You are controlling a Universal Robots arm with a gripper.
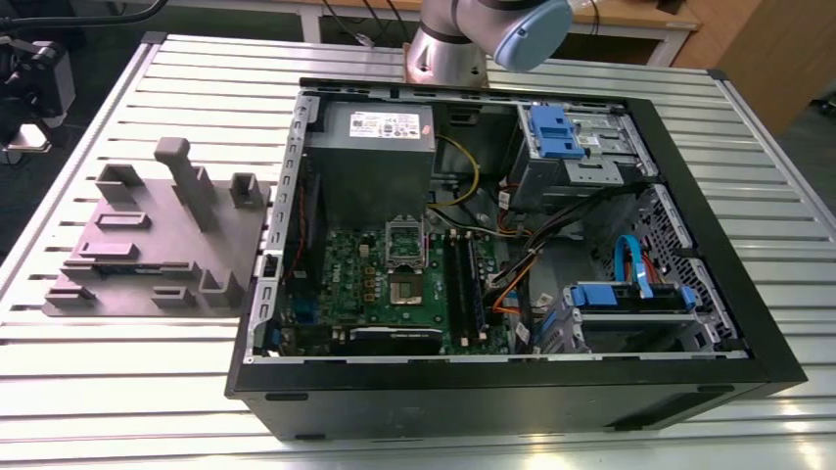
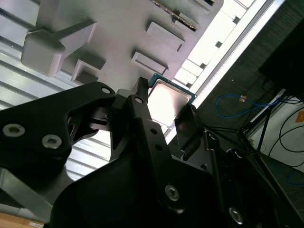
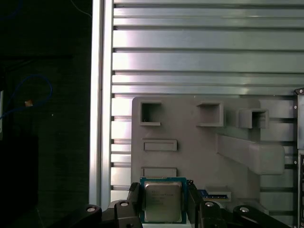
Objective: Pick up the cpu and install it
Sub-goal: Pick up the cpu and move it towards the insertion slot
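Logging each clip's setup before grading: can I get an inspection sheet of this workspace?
Surface: slatted metal table, carrying a grey fixture and an open computer case.
Job's things: cpu between the jaws, over the fixture; green motherboard lies in the case.
Clutter: memory stick in the grey fixture.
Grippers: gripper with jaws shut on the cpu's opposite edges.
Cables: coloured wires inside the case; thin blue cable on the dark floor beside the table.
Surroundings: wooden desk behind the table; robot arm at the table's far edge.
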